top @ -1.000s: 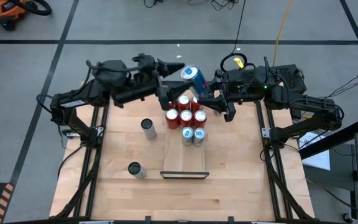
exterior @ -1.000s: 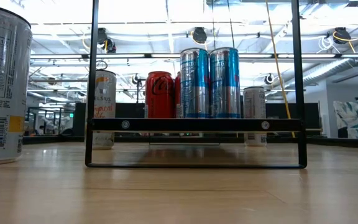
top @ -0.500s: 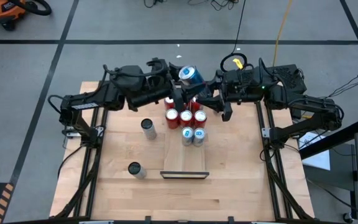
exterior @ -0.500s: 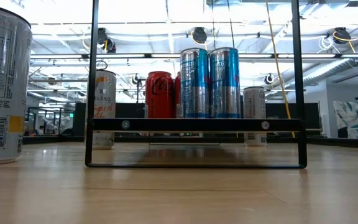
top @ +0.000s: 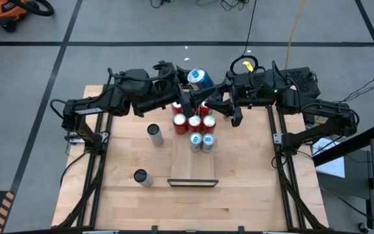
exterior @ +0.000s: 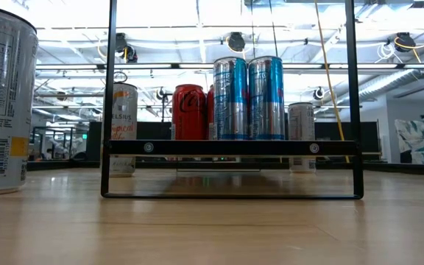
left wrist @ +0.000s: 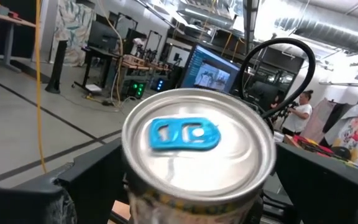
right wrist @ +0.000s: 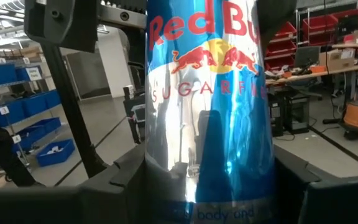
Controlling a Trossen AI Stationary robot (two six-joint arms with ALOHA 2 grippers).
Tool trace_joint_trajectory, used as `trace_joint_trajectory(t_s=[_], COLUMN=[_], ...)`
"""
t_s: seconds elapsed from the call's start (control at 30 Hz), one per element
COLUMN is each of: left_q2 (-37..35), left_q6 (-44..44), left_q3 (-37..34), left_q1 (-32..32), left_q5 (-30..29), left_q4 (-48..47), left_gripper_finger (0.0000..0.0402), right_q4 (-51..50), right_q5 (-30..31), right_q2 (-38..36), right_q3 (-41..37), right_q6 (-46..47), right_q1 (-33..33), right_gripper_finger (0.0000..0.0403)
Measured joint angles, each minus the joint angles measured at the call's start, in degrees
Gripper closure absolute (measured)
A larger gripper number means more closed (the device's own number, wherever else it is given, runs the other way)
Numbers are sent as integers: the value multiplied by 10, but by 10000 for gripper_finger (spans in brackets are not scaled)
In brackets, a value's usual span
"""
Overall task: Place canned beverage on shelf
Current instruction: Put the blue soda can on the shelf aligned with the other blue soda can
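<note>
Wooden tabletop (top: 239, 195) up at twelve o'clock: right gripper (top: 208, 99) clamps the blue can (top: 199, 78) in midair, left gripper (top: 186, 97) spread wide around it. Looks like a handoff; next the left closes, then shelf (top: 193, 166).

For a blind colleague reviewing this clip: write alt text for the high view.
Seen from above, the right gripper holds a blue and silver can over the far end of the shelf, and the open left gripper flanks the same can. Red cans and two blue-topped cans already stand on the shelf; two silver cans wait on the table.
</note>
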Motion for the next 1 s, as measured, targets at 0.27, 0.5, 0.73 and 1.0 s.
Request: trace_joint_trajectory(t_s=[0.27,0.5,0.73,1.0], left_q2=[0,0,-3,-16], left_q6=[2,4,28,44], left_q3=[0,0,0,0], left_q1=[2,2,0,0], left_q5=[0,0,0,11], left_q4=[0,0,0,-1], left_gripper_finger=[5,5,5,57], right_q4=[3,3,1,1], right_q5=[0,0,-4,-4], right_q2=[0,0,0,0], right_q3=[0,0,0,0], right_q6=[-12,-12,-12,-12], right_q1=[0,0,0,0], right_gripper_finger=[195,195,195,195])
